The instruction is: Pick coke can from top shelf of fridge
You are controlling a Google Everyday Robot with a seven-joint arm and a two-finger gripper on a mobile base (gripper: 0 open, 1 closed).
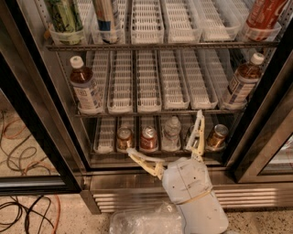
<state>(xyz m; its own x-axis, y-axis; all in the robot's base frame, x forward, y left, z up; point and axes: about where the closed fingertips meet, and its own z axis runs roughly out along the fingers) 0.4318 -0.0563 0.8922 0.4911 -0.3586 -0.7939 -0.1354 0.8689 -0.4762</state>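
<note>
The fridge stands open, filling the view from 9 to 3 o'clock. Its top shelf runs across at 12 o'clock, lined with white slotted trays. The gripper sits low at 6 o'clock, in front of the bottom rack. Its two fingers are spread wide apart and hold nothing: one points toward 9 o'clock, the other stands up toward 12. Two tea bottles stand at either end of the middle rack. The coke can stands at 1 o'clock, at the right end of the top shelf, well apart from the gripper. A green can stands at 11 o'clock.
</note>
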